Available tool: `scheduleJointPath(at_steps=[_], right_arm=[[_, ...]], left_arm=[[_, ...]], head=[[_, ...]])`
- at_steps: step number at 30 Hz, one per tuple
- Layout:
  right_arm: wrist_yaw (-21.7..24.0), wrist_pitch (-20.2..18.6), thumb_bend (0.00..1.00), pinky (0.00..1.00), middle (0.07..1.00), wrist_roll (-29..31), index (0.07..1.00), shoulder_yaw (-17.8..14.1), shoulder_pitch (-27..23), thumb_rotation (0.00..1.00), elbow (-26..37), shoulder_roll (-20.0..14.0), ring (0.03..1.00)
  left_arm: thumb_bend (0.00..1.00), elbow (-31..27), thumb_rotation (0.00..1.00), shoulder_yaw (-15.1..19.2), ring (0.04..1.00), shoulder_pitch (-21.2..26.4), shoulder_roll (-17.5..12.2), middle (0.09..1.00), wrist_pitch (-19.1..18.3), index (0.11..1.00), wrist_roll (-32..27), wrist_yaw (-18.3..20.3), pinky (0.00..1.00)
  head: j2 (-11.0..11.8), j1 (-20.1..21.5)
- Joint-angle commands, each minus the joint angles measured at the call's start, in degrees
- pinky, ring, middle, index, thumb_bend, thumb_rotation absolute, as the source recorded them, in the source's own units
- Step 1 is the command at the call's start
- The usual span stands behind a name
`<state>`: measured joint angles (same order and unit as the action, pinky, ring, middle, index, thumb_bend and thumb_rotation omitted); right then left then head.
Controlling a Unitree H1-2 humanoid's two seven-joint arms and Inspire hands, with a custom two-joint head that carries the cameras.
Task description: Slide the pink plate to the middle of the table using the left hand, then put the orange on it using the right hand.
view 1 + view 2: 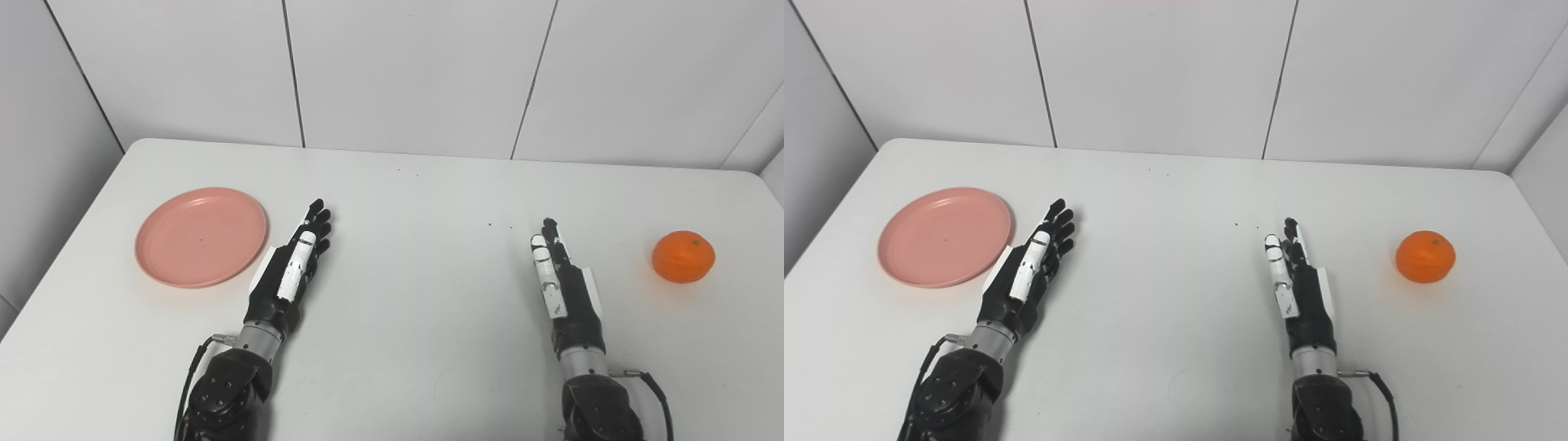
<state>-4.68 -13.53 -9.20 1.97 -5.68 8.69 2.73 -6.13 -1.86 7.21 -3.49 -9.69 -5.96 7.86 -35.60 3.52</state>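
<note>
A round pink plate lies flat on the left part of the white table. Just to its right rests my left hand, open, fingers stretched forward and holding nothing; its edge is a small gap from the plate's rim. The orange sits alone near the table's right side. My right hand is open too, fingers extended, well to the left of the orange and apart from it. The same scene appears in the right eye view: plate, orange, left hand, right hand.
White wall panels rise behind the table's far edge. A few tiny dark specks dot the tabletop between the hands. The table's left edge runs close to the plate.
</note>
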Motion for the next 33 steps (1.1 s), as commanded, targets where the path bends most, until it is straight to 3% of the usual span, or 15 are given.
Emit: scheduleJointPath(at_steps=[1, 33], right_arm=[[-0.39, 1.03, 0.24, 0.95, 0.980, 0.00, 0.974, -0.16, -1.08, 1.00, 1.44, 0.27, 0.971], [-0.36, 1.78, 0.24, 0.95, 0.979, 0.06, 0.974, -0.33, -1.26, 1.00, 0.81, 0.07, 0.971]], left_arm=[[0.38, -1.73, 1.00, 0.09, 1.000, 1.30, 0.06, 1.000, 0.87, 1.000, -0.16, 0.01, 1.00], [0.37, -1.76, 1.00, -0.05, 1.000, 1.37, 0.18, 1.000, 0.64, 1.000, 0.25, -0.50, 1.00]], head=[[-0.02, -0.01], [0.16, -0.24]])
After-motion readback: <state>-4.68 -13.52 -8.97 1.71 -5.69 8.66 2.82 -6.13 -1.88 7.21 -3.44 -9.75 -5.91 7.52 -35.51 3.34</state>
